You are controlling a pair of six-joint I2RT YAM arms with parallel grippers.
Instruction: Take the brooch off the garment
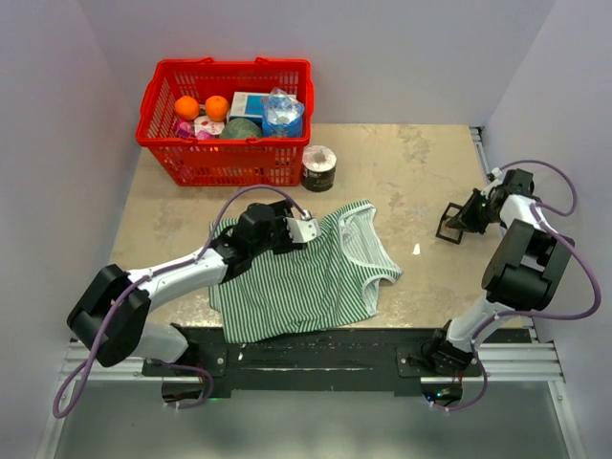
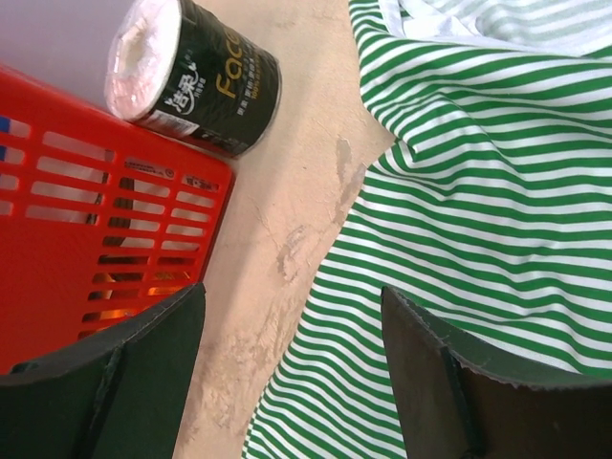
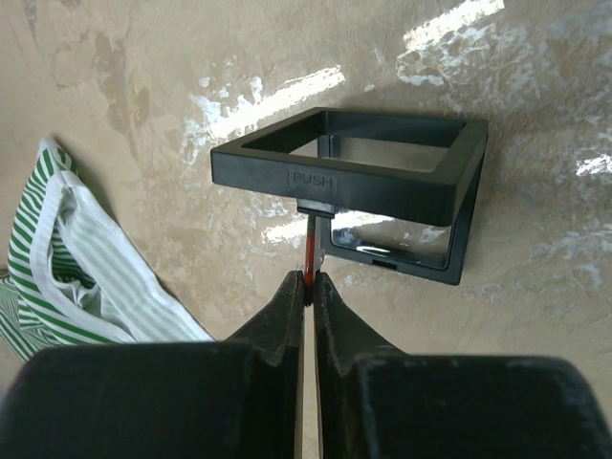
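Tan, blotchy table [image 1: 430,163], arms bolted at its near edge. The striped top [image 1: 306,287] lies mid-table with the neck end to the right, rumpled at its upper left. The red basket [image 1: 225,65] sits far left, apart from the cloth. A paper roll [image 1: 318,168] stands beside the basket, just past the top's far edge.

The left claw [image 2: 292,296] hovers low over the top's upper-left edge. Its jaws are spread wide with nothing in them, one finger over bare table by the basket and the other over stripes. The right claw [image 3: 311,279] is well off to the right, pinched tight on a thin reddish sliver [image 3: 311,251] that runs up to the black frame [image 3: 344,182]. I can't tell what that sliver is.

I can't find the brooch on any stripes that show, and my left arm covers part of the cloth. There's a whitish speck [image 1: 416,250] on the table between top and frame, too small to call.

As I read it, the step is setting the removed brooch aside with the right claw. I'd lower that wrist until the piece rests on the table, then open the jaws and back straight off, slowly.
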